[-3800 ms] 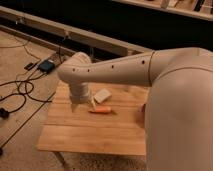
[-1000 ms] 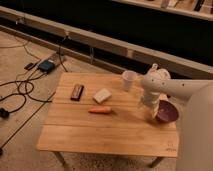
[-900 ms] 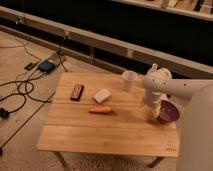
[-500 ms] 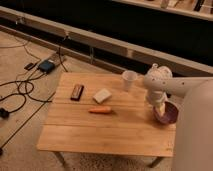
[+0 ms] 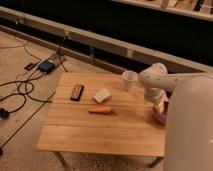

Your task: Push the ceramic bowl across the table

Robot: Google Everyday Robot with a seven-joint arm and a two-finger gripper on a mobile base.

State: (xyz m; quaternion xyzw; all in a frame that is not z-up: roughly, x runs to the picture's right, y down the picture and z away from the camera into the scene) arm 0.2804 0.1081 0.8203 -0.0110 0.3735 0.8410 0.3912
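The purple ceramic bowl (image 5: pixel 158 118) sits at the right edge of the bamboo table (image 5: pixel 100 132). Only its left part shows; my white arm hides the rest. My gripper (image 5: pixel 159 106) points down from the wrist and is at the bowl, at or just inside its near rim. I cannot tell whether it touches the bowl.
A translucent whitish cup (image 5: pixel 129 80) stands just left of my wrist. A white block (image 5: pixel 102 95), a dark bar (image 5: pixel 76 92) and an orange stick-like object (image 5: pixel 101 110) lie mid-table. Cables and a blue box (image 5: pixel 46 66) lie on the floor at left.
The arm swung from the table's left side over to the bowl at the right. In the last second the gripper stayed at the bowl, and the forearm now covers more of it.
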